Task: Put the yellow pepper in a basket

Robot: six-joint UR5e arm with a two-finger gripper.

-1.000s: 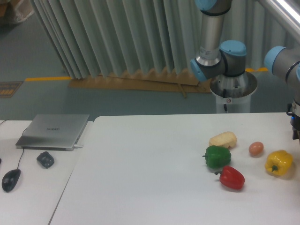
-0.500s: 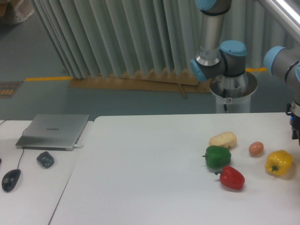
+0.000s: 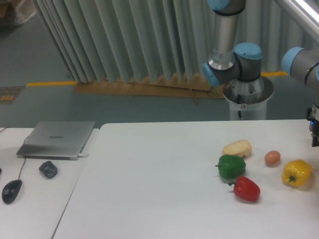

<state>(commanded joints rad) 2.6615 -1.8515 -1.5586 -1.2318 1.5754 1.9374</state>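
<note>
The yellow pepper (image 3: 296, 173) lies on the white table (image 3: 164, 189) near the right edge, stem facing forward-left. Only a dark sliver of my gripper (image 3: 315, 134) shows at the right frame edge, above and slightly right of the pepper and apart from it. Its fingers are cut off by the frame, so I cannot tell whether it is open or shut. No basket is in view.
A small orange-pink egg-shaped thing (image 3: 272, 158) lies left of the yellow pepper. A red pepper (image 3: 246, 188), a green pepper (image 3: 231, 166) and a pale potato-like thing (image 3: 237, 148) lie further left. A laptop (image 3: 57, 139), a dark object (image 3: 48, 169) and a mouse (image 3: 11, 190) are on the left table.
The arm's end at the right edge has hardly moved. The objects on the table have not moved.
</note>
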